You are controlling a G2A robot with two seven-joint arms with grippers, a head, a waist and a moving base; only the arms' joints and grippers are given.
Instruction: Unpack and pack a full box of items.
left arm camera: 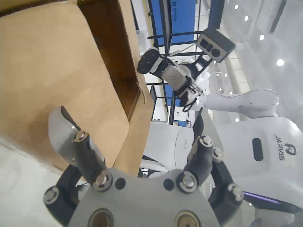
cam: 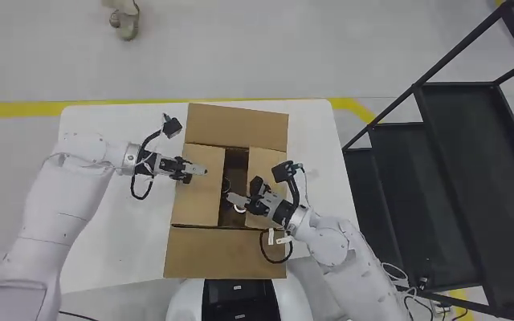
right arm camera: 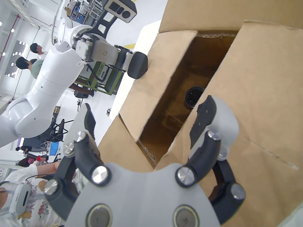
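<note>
- Box (cam: 233, 128): cardboard, sits on the white bench (cam: 104, 136). End flaps are folded outward, two side flaps (cam: 197, 201) are half down, and a dark gap shows between them.
- Left claw (left arm camera: 131, 114): fingers apart, nothing held. A flap edge runs between the fingers; cannot tell if it touches.
- Right claw (right arm camera: 148, 102): fingers apart, nothing held. It hangs over the gap, facing the left claw across it.
- Dark round item (right arm camera: 194, 95): inside the box, beyond and below the right claw's tips, close to one fingertip.
</note>
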